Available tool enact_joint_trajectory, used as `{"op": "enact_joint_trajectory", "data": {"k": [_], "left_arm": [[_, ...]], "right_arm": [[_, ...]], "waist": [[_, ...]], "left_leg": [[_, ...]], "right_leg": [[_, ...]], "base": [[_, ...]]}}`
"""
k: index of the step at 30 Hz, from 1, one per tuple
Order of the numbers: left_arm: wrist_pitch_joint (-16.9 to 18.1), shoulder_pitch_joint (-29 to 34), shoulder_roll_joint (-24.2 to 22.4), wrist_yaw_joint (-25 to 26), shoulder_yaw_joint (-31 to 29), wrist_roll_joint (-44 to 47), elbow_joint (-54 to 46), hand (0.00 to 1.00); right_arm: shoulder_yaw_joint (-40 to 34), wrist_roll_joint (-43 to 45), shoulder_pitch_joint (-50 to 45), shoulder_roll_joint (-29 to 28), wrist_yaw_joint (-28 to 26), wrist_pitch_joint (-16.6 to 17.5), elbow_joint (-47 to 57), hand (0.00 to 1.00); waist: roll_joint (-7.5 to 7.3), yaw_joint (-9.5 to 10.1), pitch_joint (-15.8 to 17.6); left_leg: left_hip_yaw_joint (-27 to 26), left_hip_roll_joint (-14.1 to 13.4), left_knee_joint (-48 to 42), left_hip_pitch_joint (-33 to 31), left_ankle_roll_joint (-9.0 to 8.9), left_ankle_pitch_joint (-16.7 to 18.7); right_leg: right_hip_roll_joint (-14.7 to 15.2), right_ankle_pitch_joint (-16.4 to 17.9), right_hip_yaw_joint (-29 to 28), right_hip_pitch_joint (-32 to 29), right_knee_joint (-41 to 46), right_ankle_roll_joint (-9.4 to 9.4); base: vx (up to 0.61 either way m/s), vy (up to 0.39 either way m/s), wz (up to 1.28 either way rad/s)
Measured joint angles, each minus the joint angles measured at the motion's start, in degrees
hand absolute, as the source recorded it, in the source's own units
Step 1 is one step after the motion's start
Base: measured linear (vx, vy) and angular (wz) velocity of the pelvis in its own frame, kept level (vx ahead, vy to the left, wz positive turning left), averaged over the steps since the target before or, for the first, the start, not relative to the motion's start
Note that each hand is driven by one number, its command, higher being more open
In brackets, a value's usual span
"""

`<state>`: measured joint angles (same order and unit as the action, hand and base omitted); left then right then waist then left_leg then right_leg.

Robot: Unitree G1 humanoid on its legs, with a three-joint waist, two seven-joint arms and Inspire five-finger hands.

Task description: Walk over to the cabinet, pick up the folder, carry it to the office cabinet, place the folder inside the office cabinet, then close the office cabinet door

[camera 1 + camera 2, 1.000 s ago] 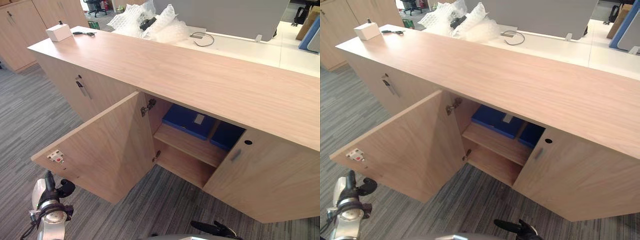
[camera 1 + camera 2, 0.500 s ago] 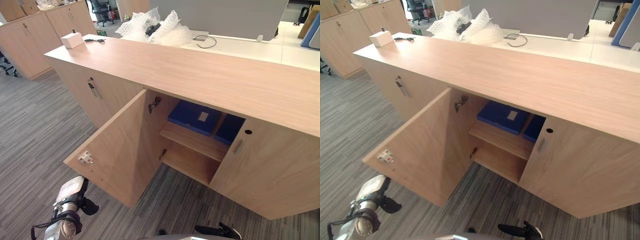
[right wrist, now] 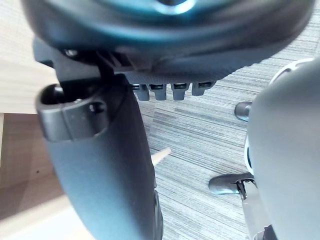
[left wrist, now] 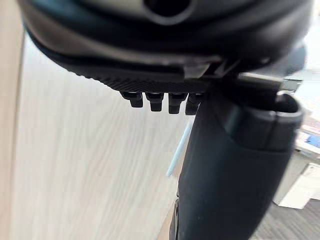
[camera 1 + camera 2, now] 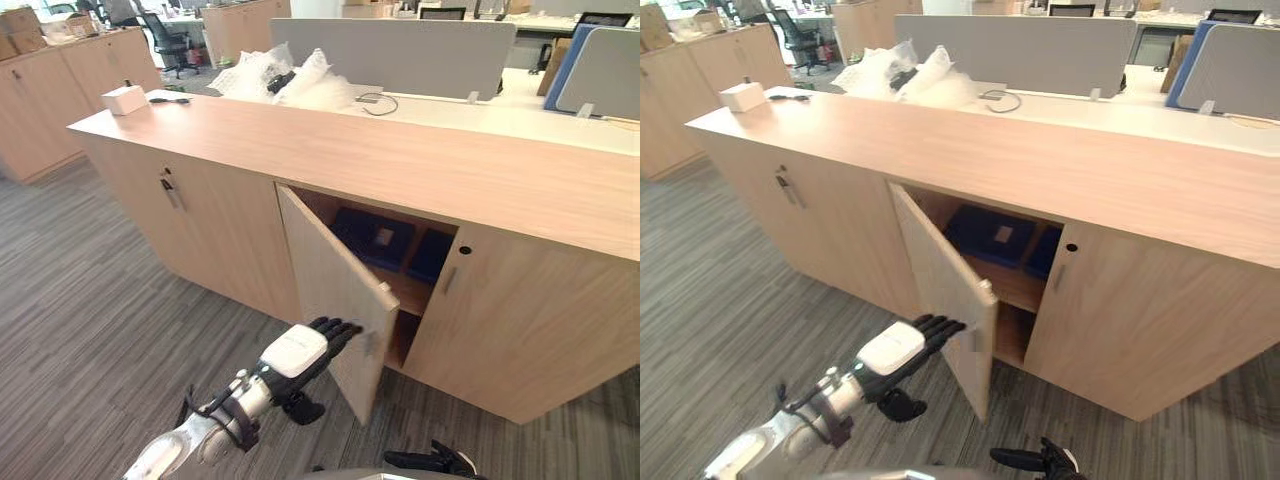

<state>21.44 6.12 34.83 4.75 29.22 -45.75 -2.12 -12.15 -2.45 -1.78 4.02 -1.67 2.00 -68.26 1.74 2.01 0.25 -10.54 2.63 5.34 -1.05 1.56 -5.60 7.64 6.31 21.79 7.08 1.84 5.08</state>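
We count one long cabinet (image 5: 420,165) with four doors: one half-open door (image 5: 335,280), two shut left doors (image 5: 210,235) and one shut right door (image 5: 530,320). Inside we see one shelf (image 5: 408,290) and two folders: one blue folder (image 5: 372,235) and one other blue folder (image 5: 432,255). On top sits one white box (image 5: 124,99). Behind we count one bubble wrap heap (image 5: 290,80), one cable (image 5: 375,103) and two grey screens (image 5: 400,55) (image 5: 600,85). We see two hands: the left hand (image 5: 310,345) and the right hand (image 5: 430,462).

Pale wood grain on the office cabinet (image 5: 400,150) and its door (image 5: 335,280), dark blue on the folder (image 5: 375,238), grey streaked stripes on the carpet (image 5: 90,300), black with a white back on the left hand (image 5: 305,350).
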Motion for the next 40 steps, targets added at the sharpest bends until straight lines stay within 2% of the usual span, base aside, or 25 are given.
{"op": "enact_joint_trajectory", "data": {"k": [6, 8, 9, 11, 14, 16, 18, 20, 21, 23, 26, 27, 28, 29, 31, 32, 36, 40], "left_arm": [[-0.8, -5.4, -6.2, 0.3, 8.3, 0.3, 1.3, 1.00], [-0.6, -6.7, -10.0, 0.4, 10.9, 0.3, 5.9, 1.00], [-0.7, -7.7, -13.0, 0.4, 12.1, 0.3, 11.4, 1.00], [-1.0, -7.7, -15.8, 0.4, 12.2, 0.4, 19.2, 1.00], [-3.5, -6.9, -19.9, 0.1, 10.8, 3.9, 30.6, 1.00], [-6.8, -3.8, -23.3, -1.6, 4.5, 13.7, 37.9, 1.00], [-8.9, -1.9, -24.4, -3.5, -0.3, 24.2, 42.1, 1.00], [-11.3, 0.9, -25.0, -4.0, -8.3, 35.3, 50.2, 1.00], [-11.8, 1.1, -25.0, -4.1, -9.2, 37.6, 50.7, 1.00], [-13.2, 1.7, -24.9, -5.2, -14.6, 49.8, 53.2, 1.00], [-13.3, 2.1, -26.7, -7.0, -22.5, 59.4, 56.1, 1.00], [-13.4, 2.1, -27.4, -7.4, -24.4, 61.2, 56.9, 1.00], [-13.4, 2.1, -28.4, -7.4, -27.5, 63.3, 57.7, 1.00], [-13.3, 2.1, -28.8, -7.4, -28.6, 63.7, 57.9, 1.00], [-13.2, 2.0, -29.8, -6.6, -31.7, 65.5, 58.7, 1.00], [-13.3, 2.0, -30.1, -6.5, -32.6, 65.5, 58.7, 1.00], [-13.2, 2.2, -31.9, -5.9, -37.0, 66.0, 58.9, 1.00], [-12.9, 2.4, -31.9, -5.6, -36.9, 63.0, 59.9, 1.00]], "right_arm": [[2.3, 0.0, 0.1, 0.0, 0.9, 0.0, 0.0, 1.00], [3.4, 0.2, 0.5, 0.0, 1.1, 0.0, -0.1, 1.00], [4.2, 0.3, 0.9, -0.1, 1.4, -0.1, -0.1, 1.00], [4.3, 0.3, 1.1, -0.8, 2.0, 0.1, 0.2, 1.00], [4.3, 0.3, 1.1, -1.1, 2.9, 0.1, 0.5, 1.00], [4.0, 0.3, 1.1, -1.5, 3.5, 0.0, 0.6, 1.00], [2.7, 0.3, 1.0, -1.9, 3.5, -0.2, 0.6, 1.00], [1.3, 0.3, 0.9, -2.2, 3.5, -0.2, 0.6, 1.00], [1.0, 0.3, 0.9, -2.2, 3.5, -0.2, 0.6, 1.00], [-0.9, 0.4, 1.0, -2.3, 3.4, -0.2, 0.6, 1.00], [-2.4, 0.4, 1.2, -1.4, 3.0, -0.1, 0.6, 1.00], [-2.5, 0.5, 1.4, -1.2, 2.9, -0.1, 0.6, 1.00], [-2.6, 0.5, 1.8, -0.7, 2.8, -0.1, 0.5, 1.00], [-2.6, 0.5, 2.1, -0.6, 2.8, -0.2, 0.2, 1.00], [-2.6, 0.5, 2.2, -0.2, 2.6, -0.2, -0.3, 1.00], [-2.6, 0.4, 2.3, -0.1, 2.5, -0.2, -0.5, 1.00], [-2.8, 0.4, 2.3, -0.9, 2.0, -0.3, -1.1, 1.00], [-2.6, 0.8, 0.8, -1.8, 1.9, 0.0, -0.1, 1.00]], "waist": [[-0.08, -0.73, 0.1], [-0.07, -1.28, 0.1], [-0.32, -2.21, 0.3], [-0.66, -3.21, 0.5], [-0.91, -3.69, 0.7], [-1.45, -3.79, 1.2], [-1.96, -3.67, 1.6], [-2.48, -3.26, 2.1], [-2.48, -3.28, 2.2], [-2.44, -2.65, 3.5], [-1.35, -1.86, 4.8], [-1.17, -1.85, 5.0], [-0.69, -1.83, 5.4], [-0.40, -1.70, 5.7], [0.03, -0.40, 6.1], [0.12, -0.12, 6.2], [-0.78, 0.71, 6.0], [-1.81, 0.35, 3.6]], "left_leg": [[0.3, -0.2, 0.0, 1.1, 0.53, -0.2], [0.4, -0.4, 0.0, 1.2, 0.53, -0.2], [0.5, -0.6, 0.1, 1.6, 0.51, -0.2], [0.3, -1.0, 0.1, 2.4, 0.34, -0.1], [0.2, -1.5, 0.1, 2.6, -0.18, 0.2], [0.0, -1.8, 0.1, 3.2, -0.39, 0.4], [-0.3, -2.0, 0.1, 3.9, -0.56, 0.5], [-1.6, -2.3, -0.6, 4.7, -1.34, 1.2], [-1.6, -2.4, -0.8, 4.4, -1.28, 1.4], [-2.3, -3.2, -6.9, 1.3, -1.11, 4.4], [-2.0, -5.5, -19.9, -3.4, -0.94, 10.4], [0.0, -5.3, -21.8, -4.3, -0.95, 10.8], [5.2, -4.8, -23.7, -5.4, -0.83, 11.1], [7.4, -4.5, -23.9, -5.6, -0.90, 11.2], [15.2, -3.6, -23.3, -5.7, -2.26, 12.1], [16.4, -3.6, -23.0, -5.6, -2.73, 12.4], [14.3, -3.2, -19.1, -3.3, -1.89, 11.9], [13.6, -1.6, -10.5, 0.6, -1.89, 8.2]], "right_leg": [[-0.7, -0.2, 0.2, 2.2, -2.2, -0.13], [-1.0, -0.1, 0.1, 2.3, -2.4, -0.27], [-1.2, 0.0, 0.1, 2.8, -2.7, -0.35], [-1.5, 0.1, -0.2, 3.4, -2.9, -0.62], [-2.0, 0.3, -0.5, 3.5, -2.9, -0.88], [-2.2, 0.3, -0.8, 4.0, -2.9, -0.96], [-2.3, 0.3, -1.2, 4.6, -2.9, -0.97], [-2.4, 0.3, -2.2, 4.9, -2.9, -0.97], [-2.4, 0.3, -2.3, 4.8, -2.9, -0.97], [-2.2, 0.3, -3.2, 3.7, -1.8, -1.02], [-2.7, 0.4, -6.2, 2.9, -0.4, -1.20], [-2.7, 0.3, -6.8, 2.6, -0.1, -1.24], [-2.6, 0.1, -7.9, 1.7, 0.5, -1.23], [-2.7, -0.2, -8.4, 1.5, 0.5, -1.23], [-3.2, -1.5, -11.0, -0.3, 0.2, -1.20], [-3.3, -1.8, -11.6, -0.6, 0.0, -1.14], [-2.2, -3.2, -14.1, -0.9, -0.9, -0.48], [-0.2, -3.3, -14.4, -1.1, -1.6, -0.20]], "base": [[0.06, -0.047, -0.01], [0.02, -0.053, -0.06], [0.01, -0.041, -0.04], [-0.01, -0.047, -0.10], [-0.02, -0.037, -0.08], [-0.02, -0.019, -0.06], [-0.02, -0.009, -0.10], [-0.03, 0.014, -0.23], [-0.04, 0.023, -0.12], [-0.06, 0.024, -0.13], [-0.07, 0.050, -0.45], [-0.06, 0.069, -0.46], [-0.04, 0.041, -0.35], [-0.06, 0.061, -0.46], [-0.05, 0.048, -0.51], [-0.05, 0.076, -0.44], [-0.06, 0.110, -0.32], [-0.01, 0.049, -0.08]]}}
